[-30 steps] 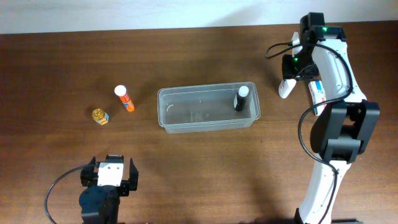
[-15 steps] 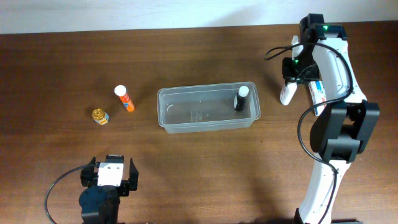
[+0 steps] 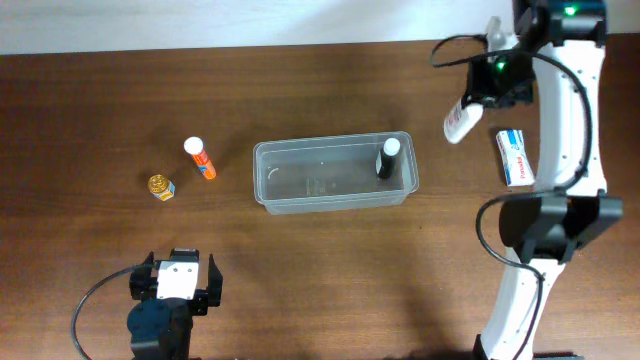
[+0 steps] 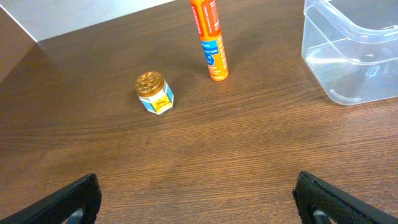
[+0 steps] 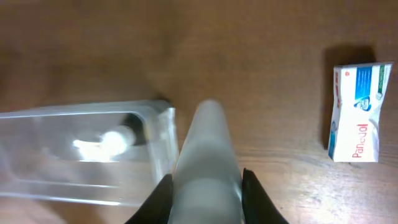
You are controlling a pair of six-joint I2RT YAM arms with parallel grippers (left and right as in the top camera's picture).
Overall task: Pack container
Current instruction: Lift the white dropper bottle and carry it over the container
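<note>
Container sits at table centre, with a black white-capped bottle upright in its right end. Right claw grips a white bottle just right of the container. Left claw stands wide, empty.

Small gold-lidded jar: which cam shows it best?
Left wrist: the small gold-lidded jar sits close and whole, lid and blue-and-white label both visible, beside the orange plastic tube. Overhead shows it small, from above, mostly lid. Right wrist does not show it.
</note>
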